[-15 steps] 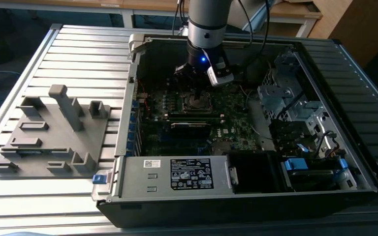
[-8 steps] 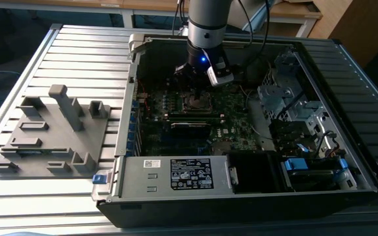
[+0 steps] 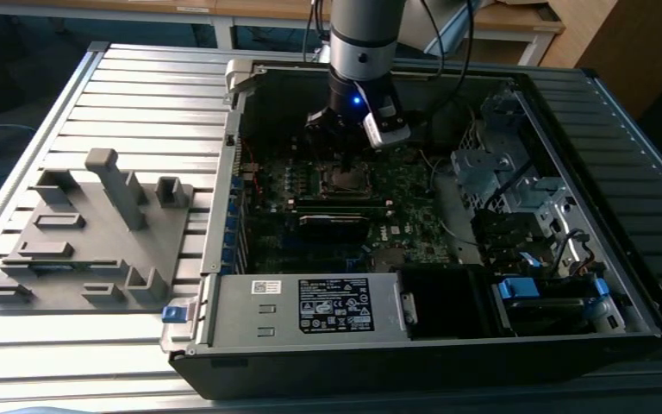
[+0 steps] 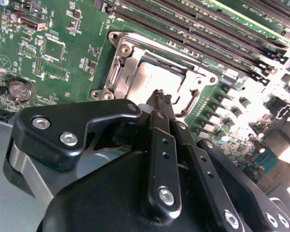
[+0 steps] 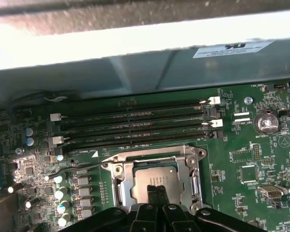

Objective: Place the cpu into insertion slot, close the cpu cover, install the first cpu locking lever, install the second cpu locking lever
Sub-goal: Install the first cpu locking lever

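Both wrist views show us the gripper (image 5: 157, 189), fingers pinched together empty, over the cpu (image 5: 153, 175); the exterior view adds the power supply (image 3: 308, 306), well apart.

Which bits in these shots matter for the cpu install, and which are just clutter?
Job: cpu cover; cpu, showing through its cut-out; gripper, shut, tips at the cpu.
Lying about: memory slots; coin cell; grey fixture plate; labelled power supply.
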You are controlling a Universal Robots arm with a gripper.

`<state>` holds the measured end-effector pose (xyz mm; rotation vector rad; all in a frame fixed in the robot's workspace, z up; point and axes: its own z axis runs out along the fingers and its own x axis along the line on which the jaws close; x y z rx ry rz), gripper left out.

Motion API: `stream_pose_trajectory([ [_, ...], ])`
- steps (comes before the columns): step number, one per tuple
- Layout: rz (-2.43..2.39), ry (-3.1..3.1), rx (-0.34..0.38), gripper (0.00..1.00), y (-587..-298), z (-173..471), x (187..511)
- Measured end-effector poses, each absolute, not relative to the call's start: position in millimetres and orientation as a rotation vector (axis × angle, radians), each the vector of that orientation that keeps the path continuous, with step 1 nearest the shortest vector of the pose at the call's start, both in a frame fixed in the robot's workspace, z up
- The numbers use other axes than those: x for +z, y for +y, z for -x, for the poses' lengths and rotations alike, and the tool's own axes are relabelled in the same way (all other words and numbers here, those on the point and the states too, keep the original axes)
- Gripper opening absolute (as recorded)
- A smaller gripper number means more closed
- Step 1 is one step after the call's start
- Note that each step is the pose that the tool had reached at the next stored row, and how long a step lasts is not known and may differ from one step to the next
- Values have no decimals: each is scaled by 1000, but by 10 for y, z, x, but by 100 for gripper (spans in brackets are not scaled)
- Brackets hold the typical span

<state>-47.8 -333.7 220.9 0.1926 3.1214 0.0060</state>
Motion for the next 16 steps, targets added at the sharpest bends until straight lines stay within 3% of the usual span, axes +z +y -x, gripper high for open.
stream_pose_trajectory([
  [16,-193,3121,6,10,-3337,478,2238],
])
